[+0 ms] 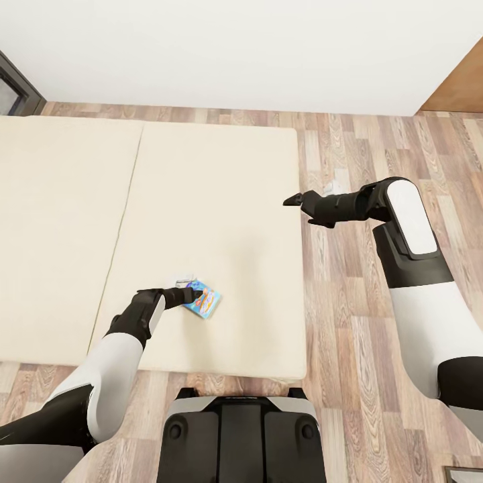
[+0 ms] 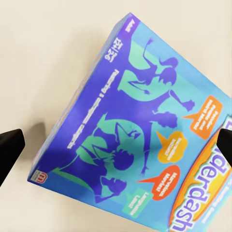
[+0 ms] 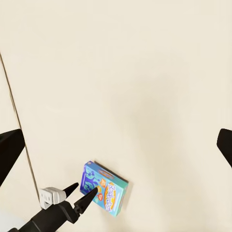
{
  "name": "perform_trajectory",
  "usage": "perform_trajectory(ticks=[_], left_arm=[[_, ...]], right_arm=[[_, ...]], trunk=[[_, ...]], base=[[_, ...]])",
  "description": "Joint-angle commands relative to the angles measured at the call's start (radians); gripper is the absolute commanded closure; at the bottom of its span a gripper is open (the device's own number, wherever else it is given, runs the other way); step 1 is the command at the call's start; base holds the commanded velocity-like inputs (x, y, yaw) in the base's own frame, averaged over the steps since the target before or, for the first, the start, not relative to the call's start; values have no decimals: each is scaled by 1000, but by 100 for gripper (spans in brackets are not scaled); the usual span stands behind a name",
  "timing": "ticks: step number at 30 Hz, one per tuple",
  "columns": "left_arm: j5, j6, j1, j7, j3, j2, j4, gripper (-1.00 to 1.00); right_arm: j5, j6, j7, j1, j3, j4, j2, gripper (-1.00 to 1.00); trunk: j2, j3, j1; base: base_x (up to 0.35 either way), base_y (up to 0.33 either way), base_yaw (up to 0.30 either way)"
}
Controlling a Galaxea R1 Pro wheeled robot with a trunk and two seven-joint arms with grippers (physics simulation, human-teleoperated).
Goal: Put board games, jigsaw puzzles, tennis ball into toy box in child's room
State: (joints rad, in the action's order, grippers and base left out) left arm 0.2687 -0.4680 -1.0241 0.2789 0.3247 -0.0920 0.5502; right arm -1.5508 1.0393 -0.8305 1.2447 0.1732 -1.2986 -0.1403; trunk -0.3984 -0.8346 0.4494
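Left end effector (image 3: 82, 197) straddles the blue board game (image 2: 140, 130), lettering legible close-up.

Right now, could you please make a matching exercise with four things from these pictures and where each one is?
Things:
1. small blue board game
2. left gripper
3. right gripper
4. bed

Places:
A. in the air over the bed's edge, apart from the game
B. standing on the wooden floor
C. lying on the beige mattress
D. at the blue game, fingers on either side

Pairs: 1-C, 2-D, 3-A, 4-B
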Motion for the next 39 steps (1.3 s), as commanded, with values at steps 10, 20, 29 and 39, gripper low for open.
perform_trajectory(ticks=[10,20,29,39], left_arm=[[10,-5,-1,11,8,-2,2,-100],[9,2,-1,12,9,-2,2,-100],[9,9,-1,13,8,-2,2,-100],[9,10,-1,13,8,-2,2,-100]], right_arm=[[-9,1,-10,1,1,-1,-1,-100],[-9,1,-10,1,0,-1,-1,-100],[-10,1,-10,1,0,-1,-1,-100],[-11,1,-10,0,0,-1,-1,-100]], trunk=[[-2,-1,1],[-2,-1,1],[-2,-1,1],[-2,-1,1]], base=[[0,0,0],[0,0,0],[0,0,0],[0,-1,0]])
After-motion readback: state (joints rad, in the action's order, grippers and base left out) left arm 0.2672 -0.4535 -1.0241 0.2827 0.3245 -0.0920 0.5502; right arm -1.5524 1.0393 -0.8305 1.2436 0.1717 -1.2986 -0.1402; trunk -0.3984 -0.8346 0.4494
